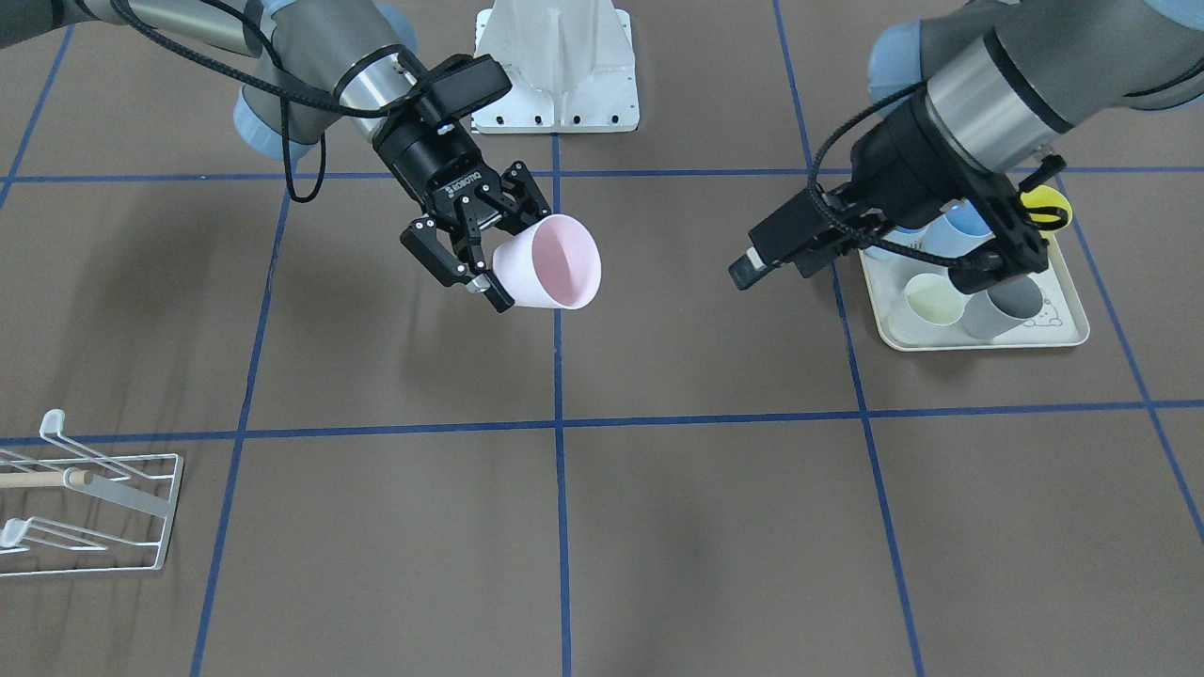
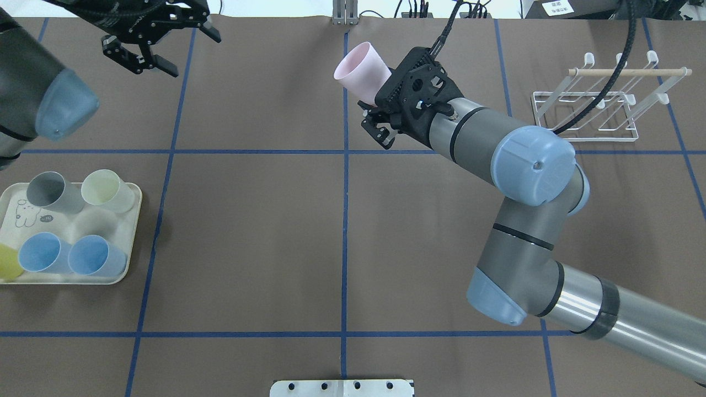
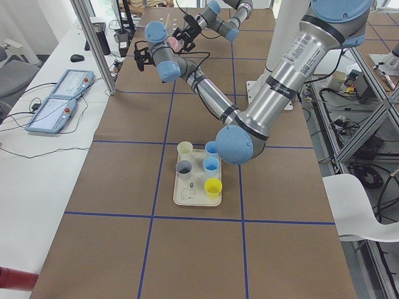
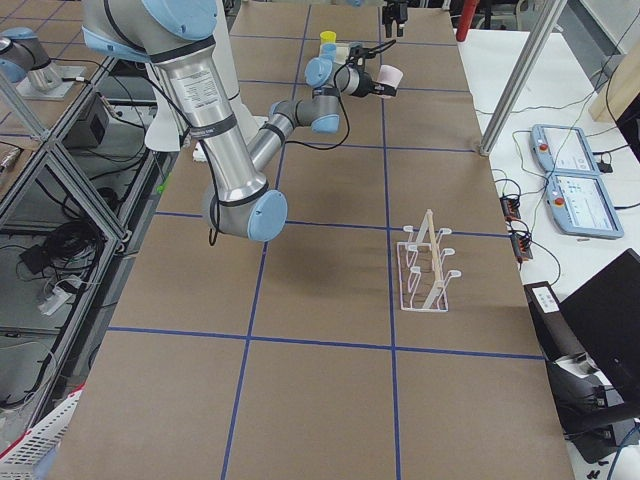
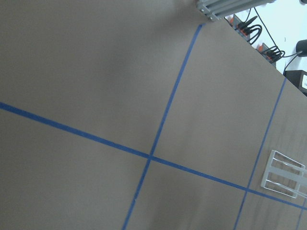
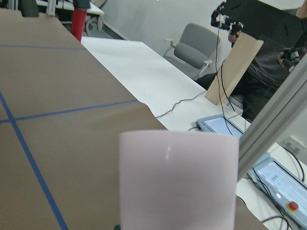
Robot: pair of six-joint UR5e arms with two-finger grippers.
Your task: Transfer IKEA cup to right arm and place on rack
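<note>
Pinching pink cup point(image 1: 555, 263) aloft in right fingers point(image 1: 442, 254)

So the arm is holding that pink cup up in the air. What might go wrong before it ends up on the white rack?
1. The right gripper pinches the pink cup near its narrow bottom, tilted, above the table; the smooth tapered wall might slip free in transit.
2. The rack is thin wire with slim prongs; a slightly off approach could nudge it or leave the cup badly seated.
</note>
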